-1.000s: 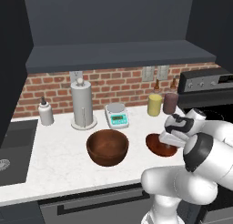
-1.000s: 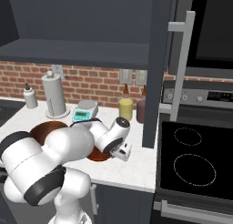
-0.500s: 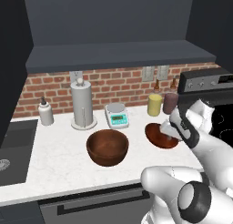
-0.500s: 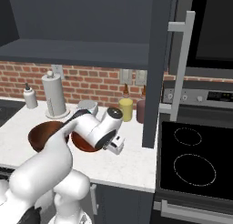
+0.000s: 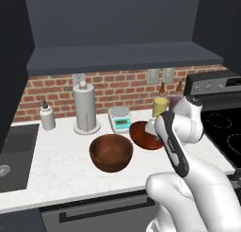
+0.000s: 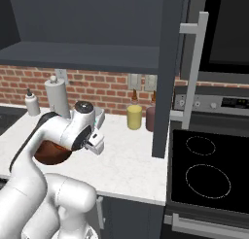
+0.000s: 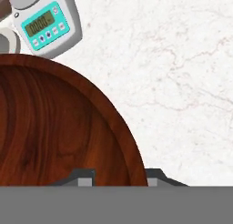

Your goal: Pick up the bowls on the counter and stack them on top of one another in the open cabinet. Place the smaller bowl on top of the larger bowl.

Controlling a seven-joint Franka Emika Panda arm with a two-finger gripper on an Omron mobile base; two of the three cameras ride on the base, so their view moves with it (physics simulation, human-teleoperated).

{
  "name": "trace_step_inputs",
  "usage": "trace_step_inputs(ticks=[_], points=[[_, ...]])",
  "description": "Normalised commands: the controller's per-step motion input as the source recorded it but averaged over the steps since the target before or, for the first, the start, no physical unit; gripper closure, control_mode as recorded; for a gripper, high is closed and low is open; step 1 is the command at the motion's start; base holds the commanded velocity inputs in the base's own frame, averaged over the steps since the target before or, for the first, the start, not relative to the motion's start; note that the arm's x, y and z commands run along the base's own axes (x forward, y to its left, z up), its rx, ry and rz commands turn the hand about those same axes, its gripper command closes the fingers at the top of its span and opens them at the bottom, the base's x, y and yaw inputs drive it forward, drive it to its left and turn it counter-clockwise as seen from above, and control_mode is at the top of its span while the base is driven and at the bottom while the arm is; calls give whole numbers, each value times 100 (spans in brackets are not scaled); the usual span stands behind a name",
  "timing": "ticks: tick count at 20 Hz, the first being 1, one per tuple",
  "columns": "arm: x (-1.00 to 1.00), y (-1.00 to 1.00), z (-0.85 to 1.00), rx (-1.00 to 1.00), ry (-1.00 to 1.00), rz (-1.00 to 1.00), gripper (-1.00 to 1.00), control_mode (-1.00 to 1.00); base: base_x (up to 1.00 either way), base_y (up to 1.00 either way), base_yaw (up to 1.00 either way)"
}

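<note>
The white marble tabletop (image 5: 61, 165) carries the larger bowl (image 5: 111, 152) near its front. Behind it, along the brick wall, stand a small white bottle (image 5: 46, 116), a paper towel holder (image 5: 85, 108), a kitchen scale (image 5: 120, 119) and a yellow bottle (image 5: 159, 106).

A home kitchen: marble counter (image 5: 56, 165), brick backsplash (image 5: 117, 87), black stovetop (image 6: 209, 172), kitchen scale (image 7: 43, 22), sink (image 5: 14, 151) at the counter's left edge.

the smaller bowl (image 5: 142, 134) hangs tilted just right of the larger bowl (image 5: 111, 152), which sits upright on the counter (image 5: 52, 160).
</note>
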Motion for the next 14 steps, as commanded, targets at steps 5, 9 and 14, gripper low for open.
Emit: trace_step_inputs(ticks=[5, 9, 14], points=[[15, 71, 42, -12, 15, 0, 100, -100, 0, 0, 0], [33, 71, 6, -18, 16, 0, 100, -100, 0, 0, 0], [39, 56, 0, -16, 7, 0, 100, -100, 0, 0, 0]])
